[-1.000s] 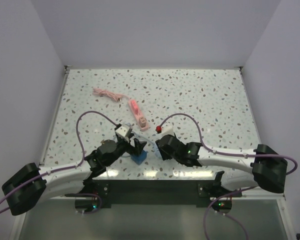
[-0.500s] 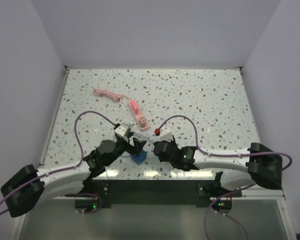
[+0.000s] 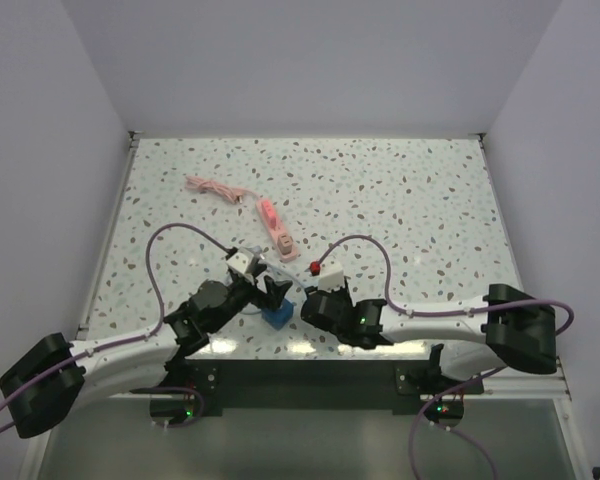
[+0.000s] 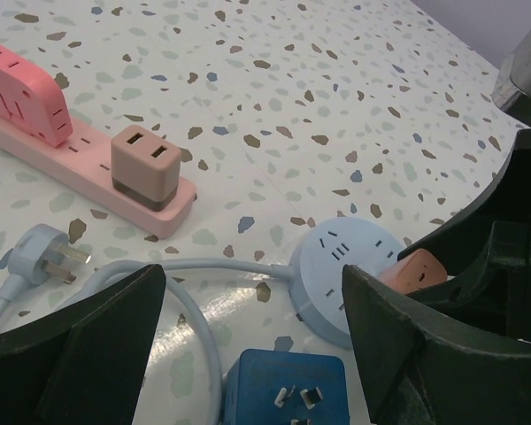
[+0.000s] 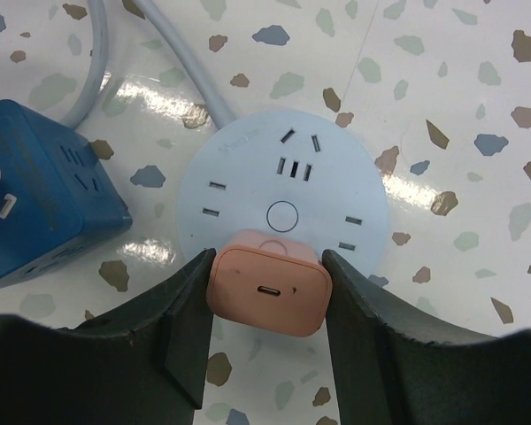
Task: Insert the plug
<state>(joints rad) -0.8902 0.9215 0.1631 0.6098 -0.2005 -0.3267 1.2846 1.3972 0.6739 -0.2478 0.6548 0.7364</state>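
My right gripper (image 5: 267, 301) is shut on a peach plug block (image 5: 267, 290), its USB port facing the camera. The plug sits over the near rim of a round light-blue socket disc (image 5: 283, 190); its prongs are hidden. In the left wrist view the plug (image 4: 419, 270) touches the right edge of the disc (image 4: 347, 273). My left gripper (image 4: 252, 279) is open and empty, above the disc's pale cable and a blue cube adapter (image 4: 288, 390). In the top view both grippers, left (image 3: 270, 291) and right (image 3: 311, 305), meet near the table's front edge.
A pink power strip (image 4: 80, 146) with a tan adapter (image 4: 146, 164) lies beyond the disc, with a grey-blue three-pin plug (image 4: 44, 252) beside it. A pink cable (image 3: 218, 187) lies farther back.
My right arm has moved left and nearer to the front edge, bringing the peach plug toward the round socket. The left gripper has barely moved.
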